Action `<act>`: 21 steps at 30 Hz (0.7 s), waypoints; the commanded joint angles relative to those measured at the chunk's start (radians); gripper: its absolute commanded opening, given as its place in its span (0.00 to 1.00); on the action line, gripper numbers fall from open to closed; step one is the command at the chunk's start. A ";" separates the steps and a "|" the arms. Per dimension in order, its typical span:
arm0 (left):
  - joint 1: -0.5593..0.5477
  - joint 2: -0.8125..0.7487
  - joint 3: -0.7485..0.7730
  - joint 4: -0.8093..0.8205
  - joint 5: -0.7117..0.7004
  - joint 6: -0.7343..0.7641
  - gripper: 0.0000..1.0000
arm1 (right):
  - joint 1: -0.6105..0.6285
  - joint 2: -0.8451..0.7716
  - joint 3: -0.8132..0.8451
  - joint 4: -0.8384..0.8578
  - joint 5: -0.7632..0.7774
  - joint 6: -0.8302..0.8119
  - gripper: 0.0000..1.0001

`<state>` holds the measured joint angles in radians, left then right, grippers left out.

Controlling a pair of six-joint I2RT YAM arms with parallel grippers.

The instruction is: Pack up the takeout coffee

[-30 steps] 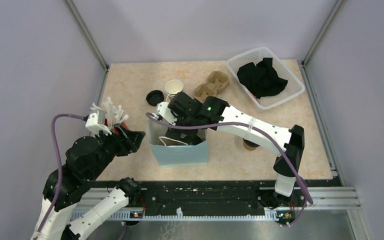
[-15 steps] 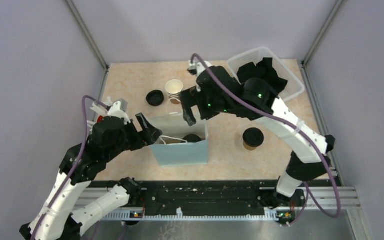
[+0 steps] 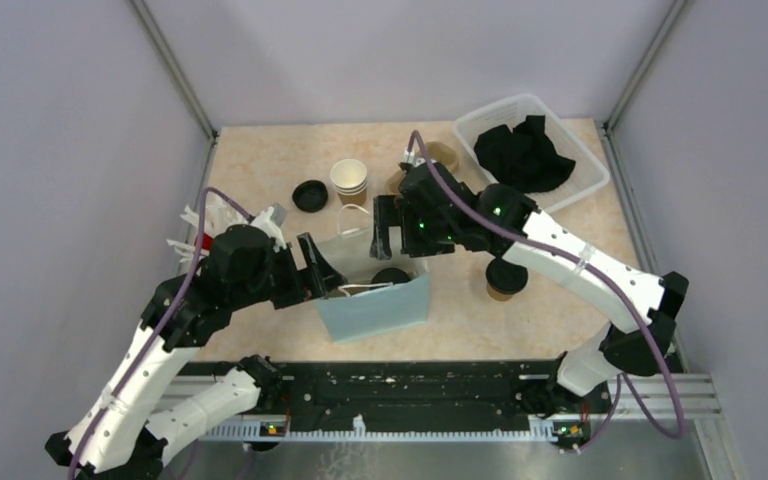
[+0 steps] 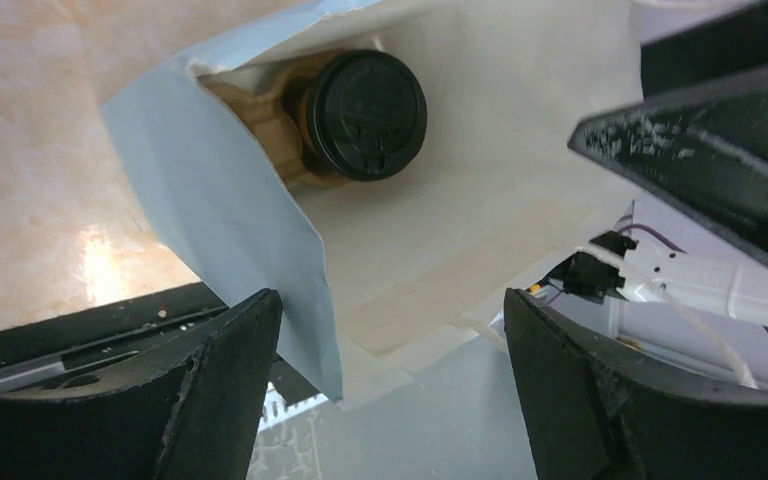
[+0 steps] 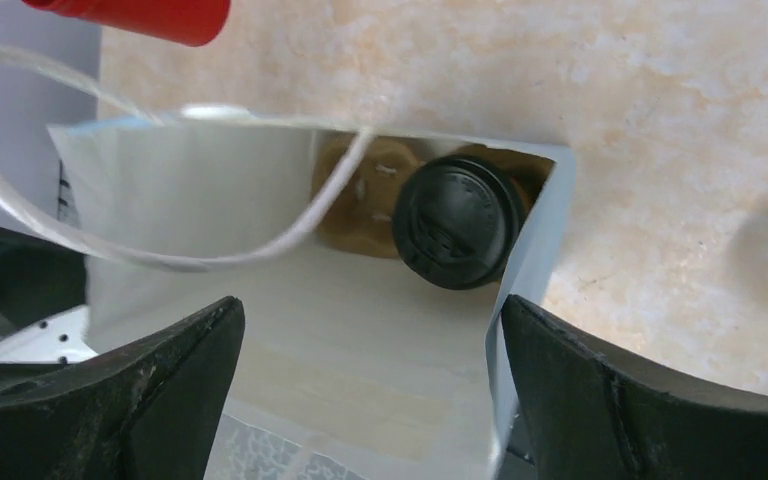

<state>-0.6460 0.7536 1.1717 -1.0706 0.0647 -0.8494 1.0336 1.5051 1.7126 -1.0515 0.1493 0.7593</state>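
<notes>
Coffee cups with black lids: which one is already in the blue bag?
The lidded cup sitting in the brown carrier inside the bag. The other lidded cup stands outside on the table, right of the bag.

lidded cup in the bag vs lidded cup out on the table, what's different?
Bagged cup stands inside the blue bag; the table cup stands outside it, to the bag's right. Bagged cup sits in a brown cardboard holder; table cup stands bare on the table. Both are upright with black lids on.
</notes>
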 commanded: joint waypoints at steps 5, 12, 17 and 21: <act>-0.002 0.050 -0.095 0.193 0.317 -0.090 0.84 | -0.111 0.112 0.117 0.241 -0.099 -0.132 0.99; -0.004 0.086 -0.117 0.352 0.453 -0.121 0.87 | -0.158 0.277 0.259 0.384 -0.260 -0.272 0.99; -0.015 0.136 -0.076 0.401 0.545 -0.055 0.90 | -0.180 0.396 0.471 0.279 -0.272 -0.284 0.99; -0.015 0.122 0.062 0.248 0.483 0.091 0.93 | -0.220 0.393 0.635 0.087 -0.191 -0.307 0.99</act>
<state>-0.6567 0.8963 1.0908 -0.7731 0.5400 -0.9012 0.8589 1.9320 2.1738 -0.8177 -0.0834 0.4957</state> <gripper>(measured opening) 0.919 0.986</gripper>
